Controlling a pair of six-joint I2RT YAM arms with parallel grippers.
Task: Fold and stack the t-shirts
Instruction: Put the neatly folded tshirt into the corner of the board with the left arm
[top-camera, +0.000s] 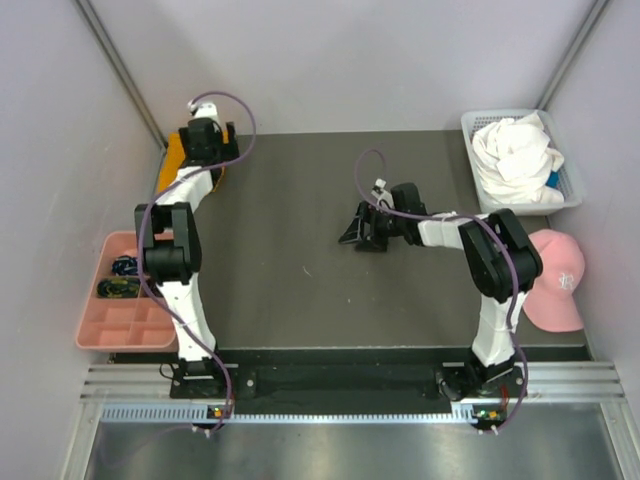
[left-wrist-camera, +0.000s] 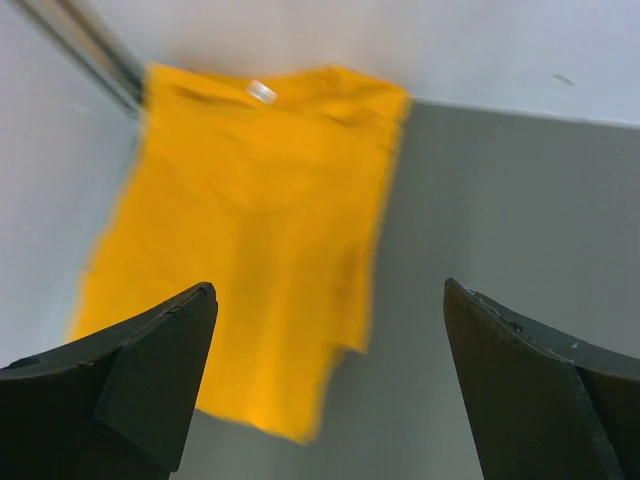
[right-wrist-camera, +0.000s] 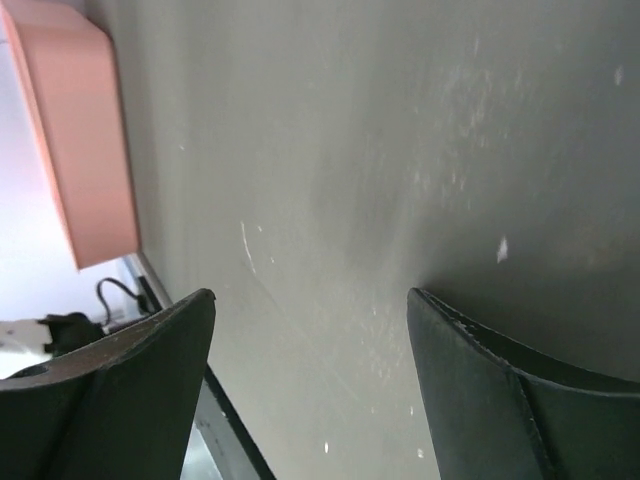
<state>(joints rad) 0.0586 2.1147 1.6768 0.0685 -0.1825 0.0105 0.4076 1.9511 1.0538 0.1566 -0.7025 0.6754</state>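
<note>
**Left pincer** (left-wrist-camera: 328, 288): spread wide, grasping nothing. In the top view it is hard to pick out among its own arm and cable.

**Orange t-shirt** (left-wrist-camera: 250, 230): folded flat on the surface (top-camera: 300, 290), just ahead of and below the left pincer, pressed into the corner where the walls meet. The wrist picture is blurred. A small white label (left-wrist-camera: 262, 92) shows at the collar end, farthest from the pincer. From above, only a strip of orange shows beside the left arm; the rest is hidden beneath it.

**Right pincer** (right-wrist-camera: 310, 294): spread, grasping nothing, low over bare surface. Whether the fingers touch the surface cannot be told.

**White t-shirt** (top-camera: 515, 155): crumpled in a basket (top-camera: 572, 203), well apart from the right pincer, behind it. Its shape cannot be read. A bit of blue at the basket's edge is too small to identify.

**Pink cap** (top-camera: 555, 280): behind the right pincer, partly hidden by the right arm.

**Pink tray** (top-camera: 115, 325): ahead of the right pincer, cut off in its wrist view. Small dark contents, unidentifiable.
</note>
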